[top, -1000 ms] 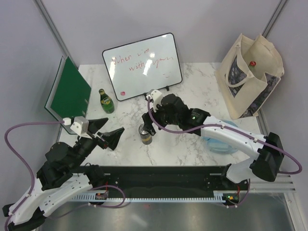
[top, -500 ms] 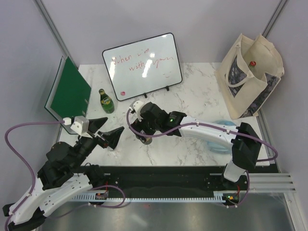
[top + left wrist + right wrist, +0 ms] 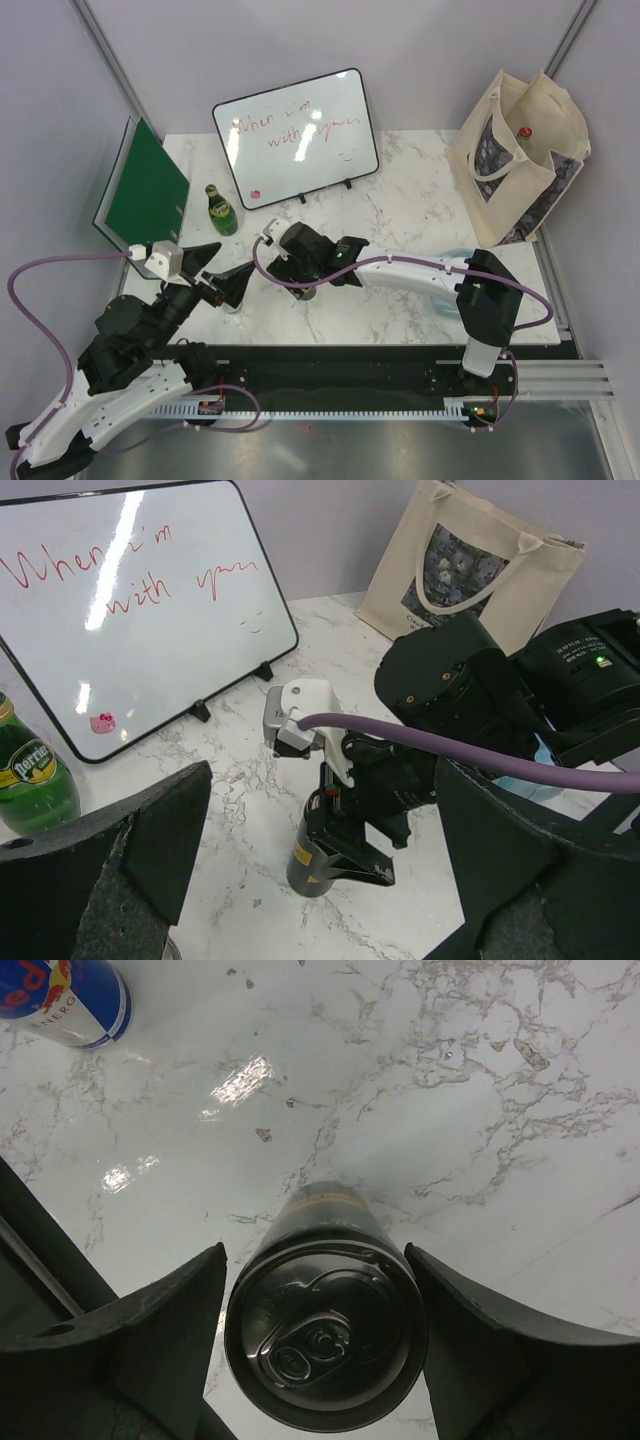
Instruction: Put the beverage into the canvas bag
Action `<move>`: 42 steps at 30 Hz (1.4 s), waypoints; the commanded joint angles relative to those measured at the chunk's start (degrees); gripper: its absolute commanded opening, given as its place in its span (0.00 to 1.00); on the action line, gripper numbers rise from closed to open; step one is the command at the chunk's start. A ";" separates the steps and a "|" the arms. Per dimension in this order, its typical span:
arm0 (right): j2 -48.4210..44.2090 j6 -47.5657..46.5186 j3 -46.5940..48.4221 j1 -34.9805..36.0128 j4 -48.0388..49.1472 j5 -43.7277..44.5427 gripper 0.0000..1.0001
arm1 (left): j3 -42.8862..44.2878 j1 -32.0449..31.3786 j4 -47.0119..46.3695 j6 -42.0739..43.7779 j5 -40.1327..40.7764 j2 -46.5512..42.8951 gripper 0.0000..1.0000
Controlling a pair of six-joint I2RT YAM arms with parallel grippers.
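The step in hand is the grasp. The right claw is down over the dark can, which stands upright on the worktop left of centre, not yet lifted. The right arm stretches across the marble to reach it. In the right wrist view the can's top sits squarely between the two fingers, which flank it very closely. Whether they press it or just clear it I cannot tell, so I would not call it held. The left claw hangs wide open and empty, near the can and pointed at it, taking no part. The bag stands at the far right corner, well apart from the can, with its mouth open upward and its handles slack. A green bottle stands by the whiteboard, and a blue can stands near the dark one; neither is touched. The next move, as I judge it, calls for a firm grip on the can's sides and then a straight lift that keeps it upright. After that comes a long carry rightward, high enough to clear the tall bag's rim and handles, before lowering into the mouth. The smooth round wall may slip or twist if gripped too lightly.
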State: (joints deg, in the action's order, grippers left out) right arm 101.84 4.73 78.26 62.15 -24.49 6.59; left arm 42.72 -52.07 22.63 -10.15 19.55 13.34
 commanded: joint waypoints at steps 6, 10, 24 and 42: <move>-0.59 0.54 3.47 -0.01 -1.08 2.81 0.60 | -0.18 0.22 -2.24 1.98 0.31 1.51 0.99; -1.47 1.16 3.66 -0.36 -1.87 2.64 0.39 | -0.18 0.22 -2.24 1.98 0.31 1.42 0.99; -8.59 1.51 18.39 -18.54 -16.81 6.14 0.00 | -0.18 0.31 -2.16 1.80 0.31 1.51 0.99; -8.68 -3.41 52.08 -55.37 -17.88 15.38 0.00 | 0.08 0.31 -1.98 1.63 -2.50 3.62 0.99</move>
State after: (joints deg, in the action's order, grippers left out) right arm 95.88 3.18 124.68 11.92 -47.83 19.27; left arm 42.72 -52.07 22.59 -9.89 17.89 16.34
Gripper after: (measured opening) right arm 0.662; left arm 0.993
